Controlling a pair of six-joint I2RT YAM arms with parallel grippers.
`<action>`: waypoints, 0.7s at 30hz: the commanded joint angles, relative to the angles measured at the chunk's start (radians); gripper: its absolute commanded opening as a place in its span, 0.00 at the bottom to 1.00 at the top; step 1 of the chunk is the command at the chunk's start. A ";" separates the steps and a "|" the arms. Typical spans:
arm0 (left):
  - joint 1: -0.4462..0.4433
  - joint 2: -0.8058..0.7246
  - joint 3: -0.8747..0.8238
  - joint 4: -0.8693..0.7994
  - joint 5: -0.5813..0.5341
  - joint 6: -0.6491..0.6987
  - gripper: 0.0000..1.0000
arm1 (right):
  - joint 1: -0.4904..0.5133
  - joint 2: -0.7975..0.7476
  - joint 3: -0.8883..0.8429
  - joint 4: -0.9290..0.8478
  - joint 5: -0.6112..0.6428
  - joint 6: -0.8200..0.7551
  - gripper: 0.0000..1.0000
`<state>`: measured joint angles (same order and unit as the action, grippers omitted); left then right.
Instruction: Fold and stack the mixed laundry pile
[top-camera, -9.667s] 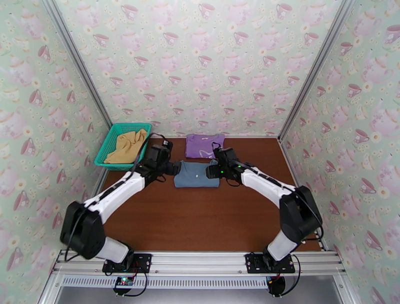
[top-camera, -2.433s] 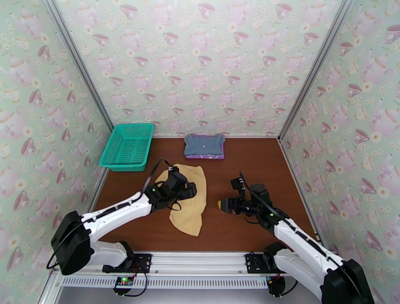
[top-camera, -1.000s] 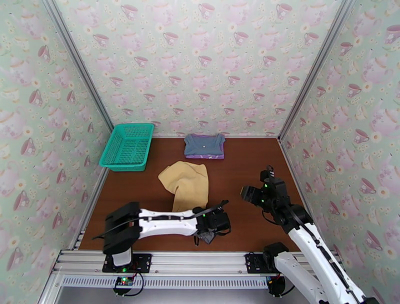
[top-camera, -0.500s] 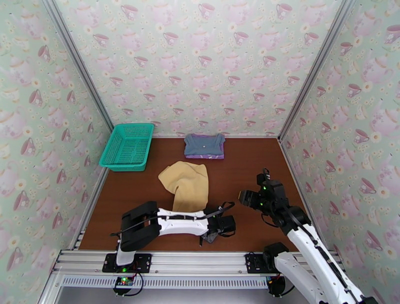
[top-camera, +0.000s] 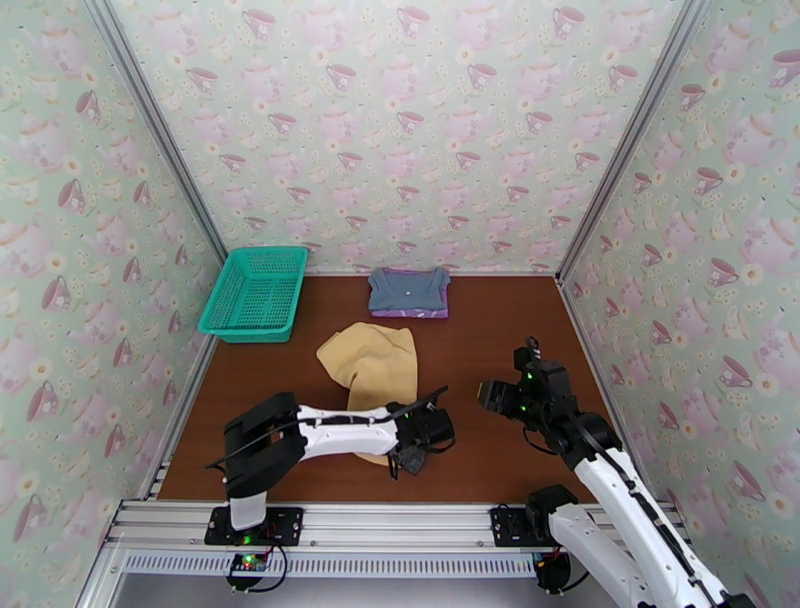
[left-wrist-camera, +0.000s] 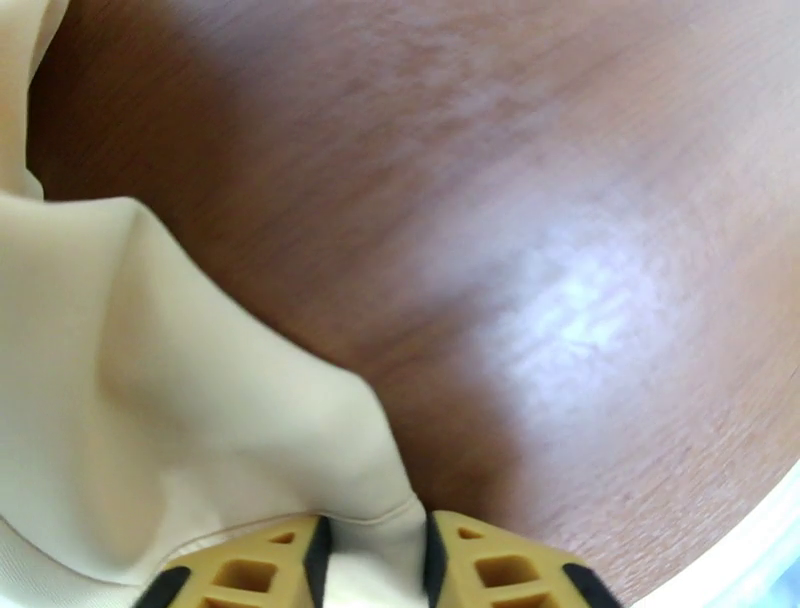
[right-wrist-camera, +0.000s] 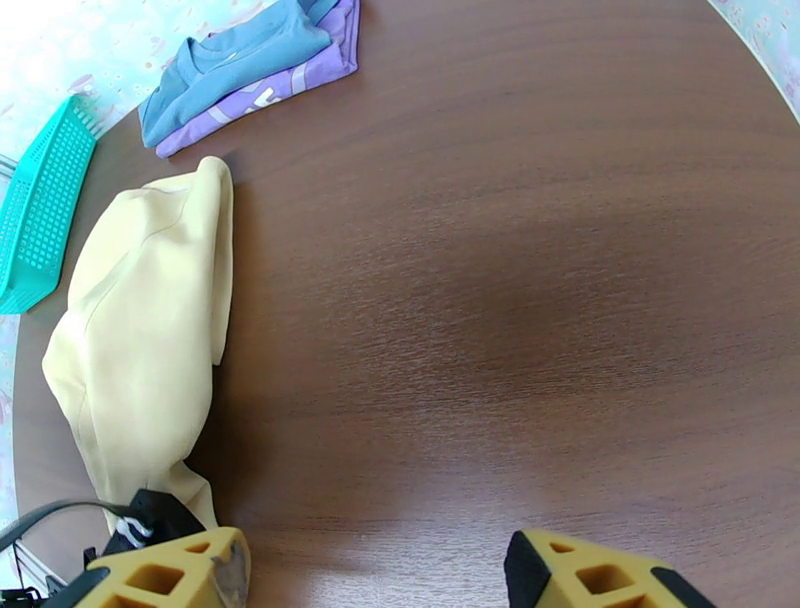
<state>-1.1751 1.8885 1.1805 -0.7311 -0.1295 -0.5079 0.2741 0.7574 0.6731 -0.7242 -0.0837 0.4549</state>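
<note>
The mustard-yellow piece (top-camera: 375, 375) lies crumpled on the table's middle left. Its near hem (left-wrist-camera: 180, 420) is pinched between the yellow pads of my left gripper (left-wrist-camera: 375, 538), which is shut on it low over the table (top-camera: 410, 455). The grey-blue piece (top-camera: 408, 290) lies folded on top of the purple T-shirt (top-camera: 410, 312) at the back centre. My right gripper (top-camera: 487, 392) hovers right of the yellow cloth, jaws wide open (right-wrist-camera: 375, 572) with nothing between them. In the right wrist view the yellow piece (right-wrist-camera: 140, 330) lies at the left and the folded stack (right-wrist-camera: 240, 60) at the top.
A teal mesh basket (top-camera: 255, 292) stands at the back left corner, with nothing in it that I can see. Bare brown tabletop (top-camera: 500, 330) stretches between the yellow cloth and the right wall. Patterned walls close in three sides.
My left gripper has closed on the near hem of the yellow piece and shifted slightly left and back. The right gripper has barely moved.
</note>
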 joint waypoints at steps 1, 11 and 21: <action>0.053 0.097 -0.116 0.062 0.068 0.031 0.20 | -0.005 0.000 -0.005 -0.003 -0.007 -0.017 0.72; 0.080 -0.155 -0.009 -0.136 -0.096 0.056 0.00 | -0.006 -0.002 -0.002 0.042 -0.098 -0.079 0.70; 0.194 -0.458 0.477 -0.617 -0.390 0.195 0.00 | 0.095 0.199 0.069 0.302 -0.243 -0.266 0.70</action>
<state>-1.0222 1.4704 1.6279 -1.1431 -0.3927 -0.3725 0.3237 0.8886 0.6933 -0.5320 -0.2920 0.2947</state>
